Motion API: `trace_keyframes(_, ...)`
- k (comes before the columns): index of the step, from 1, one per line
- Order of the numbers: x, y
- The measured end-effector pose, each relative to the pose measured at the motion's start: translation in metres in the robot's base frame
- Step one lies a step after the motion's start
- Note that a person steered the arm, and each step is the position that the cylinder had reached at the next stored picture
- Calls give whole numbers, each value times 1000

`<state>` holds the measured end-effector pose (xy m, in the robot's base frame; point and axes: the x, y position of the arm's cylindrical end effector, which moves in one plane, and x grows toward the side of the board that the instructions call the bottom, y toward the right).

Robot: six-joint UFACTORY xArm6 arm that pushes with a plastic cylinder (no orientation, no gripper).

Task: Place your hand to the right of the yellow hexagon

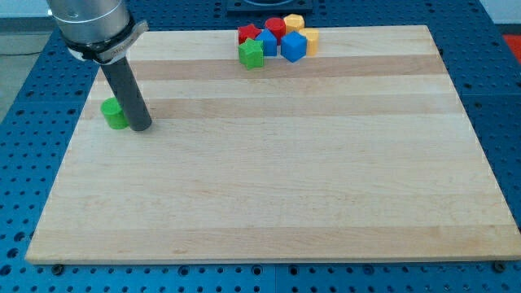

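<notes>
Arm shows only in upper left of frame, cut off by top edge. Upper part: wide grey cylindrical body, metallic sheen, w/ darker band round its lower rim. Below it a thin pale flange plate, approx disc-shaped, one corner sticking out to the view's right; small dark marks on its edge, maybe screws, too small to tell. From flange a straight dark grey/black rod, round section, matte, smooth, no markings visible. My tip [141, 128] is blunt, flat-ended, same dark colour as rod. No cables seen.
</notes>
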<state>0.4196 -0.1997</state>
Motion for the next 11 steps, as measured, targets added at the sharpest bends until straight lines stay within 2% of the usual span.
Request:
trace_keyframes(1,-6,18)
trace_keyframes(5,-57,284)
trace_keyframes(6,-106,331)
trace_keyframes(8,-198,333)
trace_keyframes(9,-225,333)
trace_keyframes(11,-225,307)
